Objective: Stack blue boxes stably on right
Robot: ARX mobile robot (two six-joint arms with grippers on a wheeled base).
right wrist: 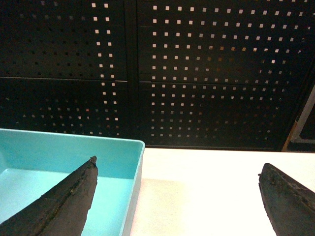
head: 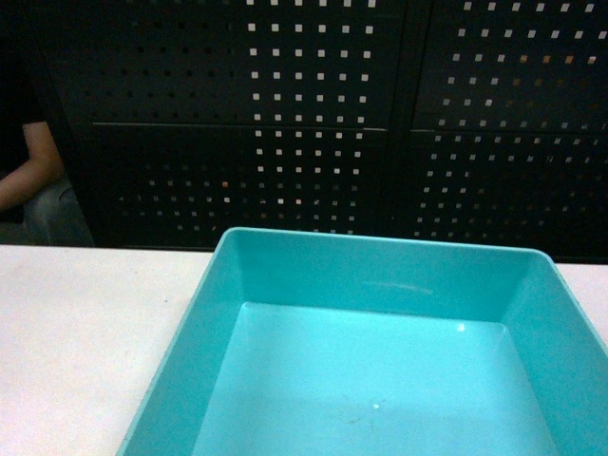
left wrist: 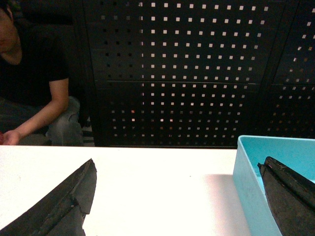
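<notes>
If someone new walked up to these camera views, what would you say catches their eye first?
The turquoise tub dominates, filling the lower middle of the head view on the white table, with nothing inside it. Behind it runs a dark perforated panel wall, and a seated person in black is at far left. Each wrist view shows open fingers and, beyond them, a side wall of the tub: the left gripper its left wall, the right gripper its right.
</notes>
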